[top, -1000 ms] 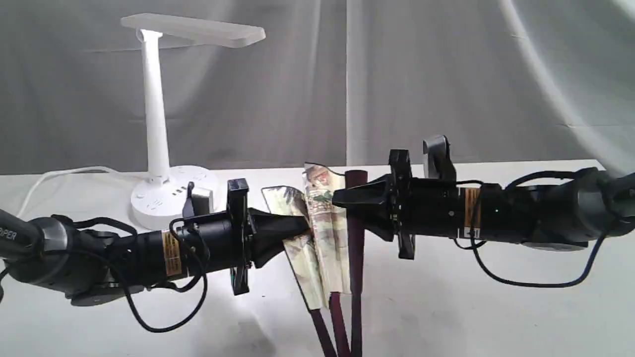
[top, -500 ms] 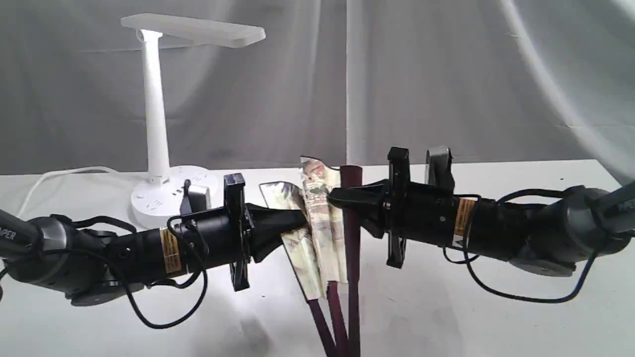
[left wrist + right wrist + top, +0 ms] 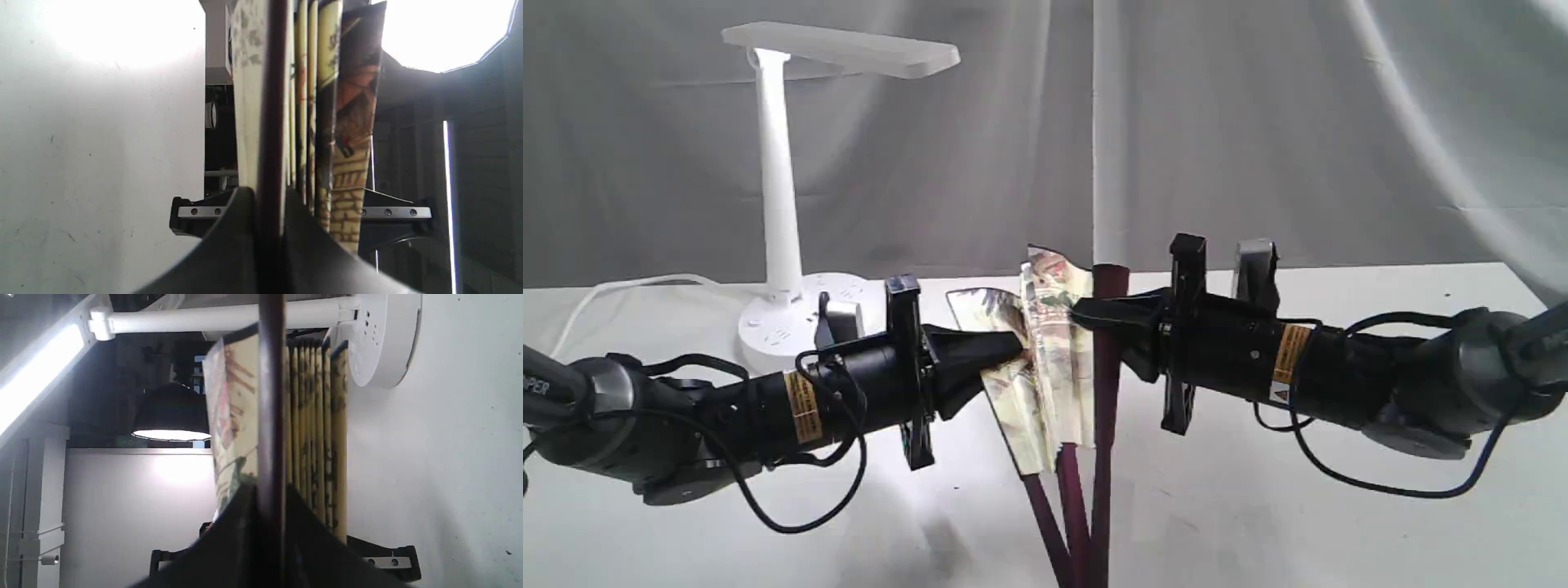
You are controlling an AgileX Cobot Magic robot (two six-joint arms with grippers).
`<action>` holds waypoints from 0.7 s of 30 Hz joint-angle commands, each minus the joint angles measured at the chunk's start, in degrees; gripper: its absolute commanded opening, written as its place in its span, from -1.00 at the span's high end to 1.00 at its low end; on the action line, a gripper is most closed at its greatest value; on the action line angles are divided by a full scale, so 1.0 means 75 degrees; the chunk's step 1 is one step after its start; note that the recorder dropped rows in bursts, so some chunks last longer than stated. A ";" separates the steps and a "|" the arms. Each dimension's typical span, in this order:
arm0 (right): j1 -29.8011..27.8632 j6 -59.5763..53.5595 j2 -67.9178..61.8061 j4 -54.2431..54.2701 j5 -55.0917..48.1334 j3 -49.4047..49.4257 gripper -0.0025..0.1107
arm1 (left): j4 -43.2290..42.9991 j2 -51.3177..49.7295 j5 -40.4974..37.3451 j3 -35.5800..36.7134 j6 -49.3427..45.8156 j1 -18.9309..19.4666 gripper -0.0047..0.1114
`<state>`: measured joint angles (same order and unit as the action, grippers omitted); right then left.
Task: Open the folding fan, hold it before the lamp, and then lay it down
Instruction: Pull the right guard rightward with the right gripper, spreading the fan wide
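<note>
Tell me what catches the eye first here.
The folding fan, partly open and upright at centre, is pinched from both sides by the left gripper and the right gripper. Behind them, left in the exterior view, stands the lamp, white against the grey curtain.

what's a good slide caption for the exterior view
Left gripper and right gripper clamp a partly opened folding fan upright, the lamp behind at left.
</note>
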<state>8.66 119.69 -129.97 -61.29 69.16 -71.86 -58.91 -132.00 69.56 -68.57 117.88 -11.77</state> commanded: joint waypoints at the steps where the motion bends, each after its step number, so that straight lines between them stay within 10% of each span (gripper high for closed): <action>1: -0.0026 -0.0118 0.0057 0.0317 0.0108 0.0027 0.96 | 0.0194 0.0107 0.0054 -0.0006 0.0064 -0.0025 0.92; 21: -0.0901 -0.0090 0.0057 0.0567 0.0108 0.0027 0.96 | 0.1428 0.0107 0.0054 -0.0006 0.0213 -0.0025 0.92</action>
<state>3.03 119.80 -129.97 -57.65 69.16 -71.73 -50.30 -132.00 69.08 -68.57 118.87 -11.77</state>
